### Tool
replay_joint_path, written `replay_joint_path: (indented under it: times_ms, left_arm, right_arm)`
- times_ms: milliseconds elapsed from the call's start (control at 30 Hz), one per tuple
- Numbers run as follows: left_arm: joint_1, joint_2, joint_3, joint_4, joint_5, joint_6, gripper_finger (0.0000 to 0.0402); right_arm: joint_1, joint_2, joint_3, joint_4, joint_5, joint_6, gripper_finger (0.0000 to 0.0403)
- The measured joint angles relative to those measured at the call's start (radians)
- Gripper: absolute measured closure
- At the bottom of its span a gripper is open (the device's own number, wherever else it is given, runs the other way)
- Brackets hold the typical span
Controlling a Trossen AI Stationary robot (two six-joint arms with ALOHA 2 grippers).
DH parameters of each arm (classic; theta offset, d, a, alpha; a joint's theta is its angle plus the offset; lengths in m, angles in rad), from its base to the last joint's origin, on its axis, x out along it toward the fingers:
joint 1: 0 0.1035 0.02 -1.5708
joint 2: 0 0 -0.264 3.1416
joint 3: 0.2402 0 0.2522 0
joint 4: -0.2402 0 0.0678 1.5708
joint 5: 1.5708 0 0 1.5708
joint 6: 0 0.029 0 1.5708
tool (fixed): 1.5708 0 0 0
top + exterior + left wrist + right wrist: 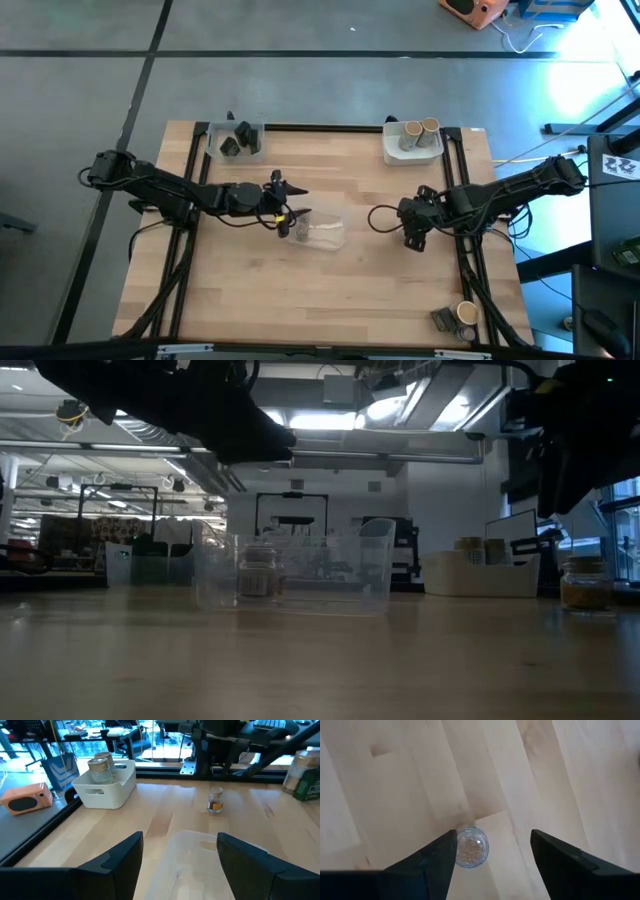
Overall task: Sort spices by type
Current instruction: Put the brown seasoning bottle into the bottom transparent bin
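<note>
My left gripper (285,208) hangs open over the left end of a clear tray (320,233); in its wrist view the gripper (180,855) has the tray (200,850) below it. In the low view a small jar (258,575) shows through the tray's wall (340,575). My right gripper (414,232) is open, pointing down above a small glass jar of grains (471,852), which stands upright on the table between the fingers, close to one of them (437,860). The same jar (215,801) shows in the left wrist view.
A clear tray with dark blocky containers (236,140) sits at the far left corner. A white tray with tan cylinders (414,140) sits at the far right. Two more containers (455,318) stand near the table's near right corner. Bare wood lies along the near edge.
</note>
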Motion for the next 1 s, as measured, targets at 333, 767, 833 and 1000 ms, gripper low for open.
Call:
replay_joint_path:
  times_ms: [333,767,833,1000]
  left_arm:
    - [0.0,0.0,0.0,-0.01,0.0,-0.026,0.0164]
    - [0.0,0.0,0.0,-0.012,0.0,-0.024,0.0164]
    - [0.0,0.0,0.0,-0.012,0.0,-0.027,0.0164]
    - [0.0,0.0,0.0,-0.016,0.0,-0.027,0.0164]
  right_arm:
    - [0.0,0.0,0.0,-0.019,0.007,-0.028,0.0077]
    - [0.0,0.0,-0.036,0.005,-0.015,0.029,0.0025]
    - [0.0,0.0,-0.071,0.031,-0.068,0.027,0.0029]
    - [0.001,0.0,-0.164,0.141,-0.117,0.032,0.0038]
